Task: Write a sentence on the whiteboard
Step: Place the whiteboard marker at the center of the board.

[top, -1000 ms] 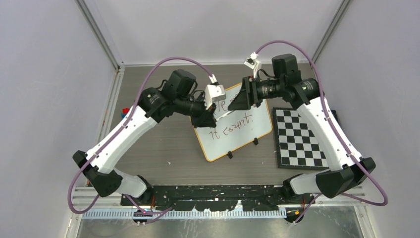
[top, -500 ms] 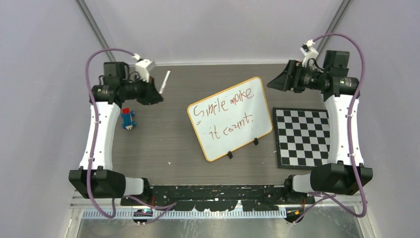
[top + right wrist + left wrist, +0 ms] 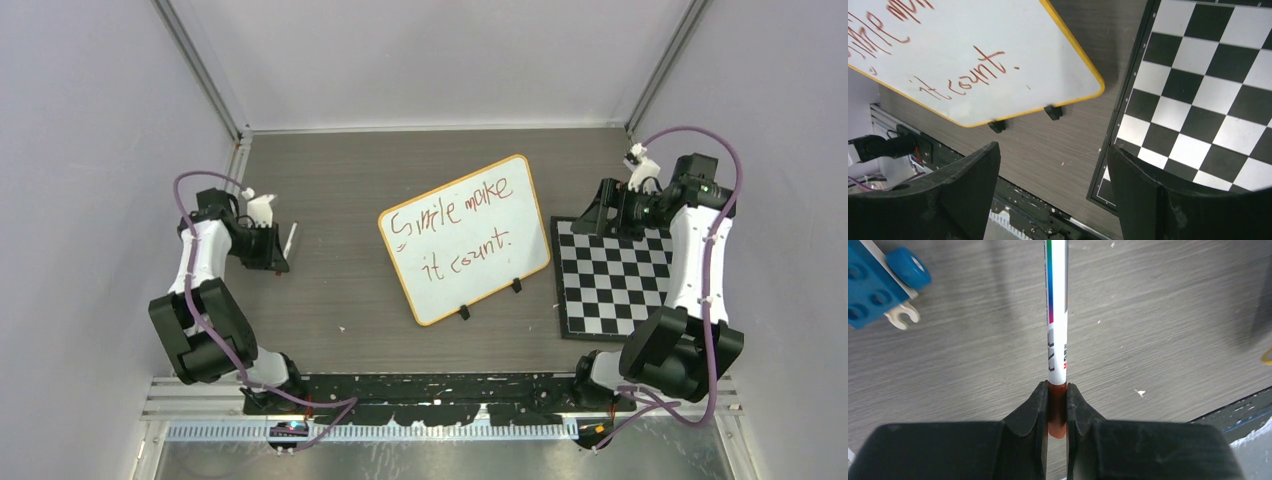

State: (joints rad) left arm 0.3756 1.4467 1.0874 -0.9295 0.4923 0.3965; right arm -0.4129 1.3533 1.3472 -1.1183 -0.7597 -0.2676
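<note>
The whiteboard (image 3: 480, 275) stands tilted on two black feet in the middle of the table. Its lower right corner also shows in the right wrist view (image 3: 1048, 50). The sentence (image 3: 455, 222) runs in red-brown marker over two lines, "Smile make it count."; its lower words (image 3: 968, 75) show in the right wrist view. At the far left my left gripper (image 3: 278, 255) (image 3: 1057, 390) is shut on the red-brown end of a white marker (image 3: 1057, 315) (image 3: 290, 240), low over the table. My right gripper (image 3: 597, 215) (image 3: 1053, 150) stands open and empty right of the board, above the mat's edge.
A black-and-white checkered mat (image 3: 610, 280) (image 3: 1208, 90) lies right of the board. A blue toy block (image 3: 873, 285) lies close to the left of the marker. The black front rail (image 3: 440, 385) runs along the near table edge. Grey walls enclose the table on three sides.
Both arms have drawn back from the board to the table's sides. The left one carried the marker away to the left. The right gripper's jaws have spread wide.
</note>
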